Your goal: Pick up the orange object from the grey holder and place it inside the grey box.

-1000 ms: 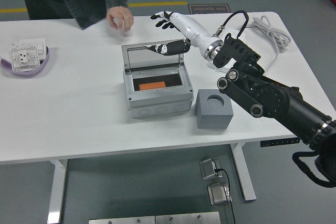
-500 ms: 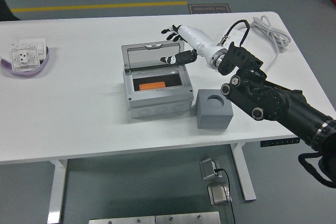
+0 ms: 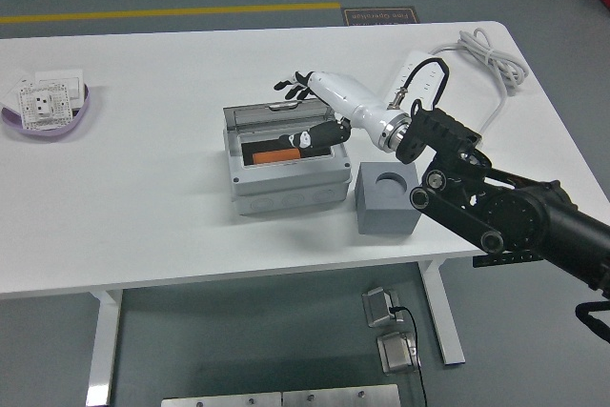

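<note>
The broad white surface (image 3: 143,197) runs off the left edge, and its legs are only partly seen below. Across its right side reaches the robot's black right arm (image 3: 515,216), cut off at the lower right corner. The rectangular grey plastic box (image 3: 286,164) sits mid-surface with its clear hinged lid (image 3: 272,113) standing open behind the opening. Just right of it, apart from it, stands the square grey foam holder (image 3: 389,198), its round socket bare. The white-shelled robot hand (image 3: 310,111) with black fingers hangs over the box's back edge, fingers loosely spread, gripping nothing, its thumb dipping into the opening. The flat orange rectangular object (image 3: 274,155) lies inside the box, its right end hidden behind the thumb. A white cable (image 3: 486,59) coils at the far right; a purple dish (image 3: 46,113) of white parts sits far left. A floor placard beyond the surface carries print too small to read.
</note>
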`<state>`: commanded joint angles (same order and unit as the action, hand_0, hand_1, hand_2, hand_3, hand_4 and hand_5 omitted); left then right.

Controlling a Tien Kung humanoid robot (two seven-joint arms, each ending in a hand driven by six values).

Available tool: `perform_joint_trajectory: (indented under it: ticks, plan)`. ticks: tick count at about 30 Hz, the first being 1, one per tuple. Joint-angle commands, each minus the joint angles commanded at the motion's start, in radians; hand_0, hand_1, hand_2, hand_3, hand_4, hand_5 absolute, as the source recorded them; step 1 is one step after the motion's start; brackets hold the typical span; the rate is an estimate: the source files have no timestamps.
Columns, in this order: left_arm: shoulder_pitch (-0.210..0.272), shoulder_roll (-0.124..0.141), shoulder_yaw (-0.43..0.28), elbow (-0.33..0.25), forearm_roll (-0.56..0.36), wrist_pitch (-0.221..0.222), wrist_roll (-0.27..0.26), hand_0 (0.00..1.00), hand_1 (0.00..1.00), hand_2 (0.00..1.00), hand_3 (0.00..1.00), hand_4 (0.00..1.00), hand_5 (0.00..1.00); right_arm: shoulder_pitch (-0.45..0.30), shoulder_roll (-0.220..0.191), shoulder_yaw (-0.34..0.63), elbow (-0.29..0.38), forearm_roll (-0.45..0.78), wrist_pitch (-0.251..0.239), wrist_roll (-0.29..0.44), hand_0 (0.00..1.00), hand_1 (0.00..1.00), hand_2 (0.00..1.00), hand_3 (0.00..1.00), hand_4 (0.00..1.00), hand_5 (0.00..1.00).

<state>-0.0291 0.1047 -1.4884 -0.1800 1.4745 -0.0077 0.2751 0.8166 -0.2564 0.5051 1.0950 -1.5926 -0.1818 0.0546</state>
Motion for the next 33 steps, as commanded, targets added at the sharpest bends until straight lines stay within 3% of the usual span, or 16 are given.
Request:
perform_joint_trajectory:
  ticks: [12, 21, 27, 33]
  plan:
    - [0.007, -0.003, 0.001, 0.0, -0.008, 0.002, -0.001, 0.692, 0.683, 0.684, 0.802, 0.728, 0.369, -0.109, -0.023, 0.049, 0.084, -0.025, -0.019, -0.007, 0.709, 0.671, 0.709, 0.798, 0.855, 0.312]
    - [0.011, -0.006, 0.004, 0.0, -0.013, 0.002, -0.002, 0.692, 0.683, 0.684, 0.803, 0.727, 0.368, -0.149, -0.02, 0.063, 0.107, -0.056, -0.033, -0.02, 0.709, 0.67, 0.709, 0.797, 0.854, 0.313]
    - [0.013, -0.007, 0.004, 0.0, -0.014, 0.002, -0.002, 0.692, 0.683, 0.684, 0.803, 0.727, 0.368, -0.16, -0.015, 0.08, 0.161, -0.209, -0.005, -0.099, 0.699, 0.67, 0.709, 0.797, 0.84, 0.309]
    - [0.013, -0.008, 0.006, 0.0, -0.015, 0.002, -0.003, 0.692, 0.684, 0.684, 0.803, 0.727, 0.368, -0.165, -0.009, 0.071, 0.163, -0.359, 0.019, -0.156, 0.699, 0.667, 0.709, 0.798, 0.828, 0.311]
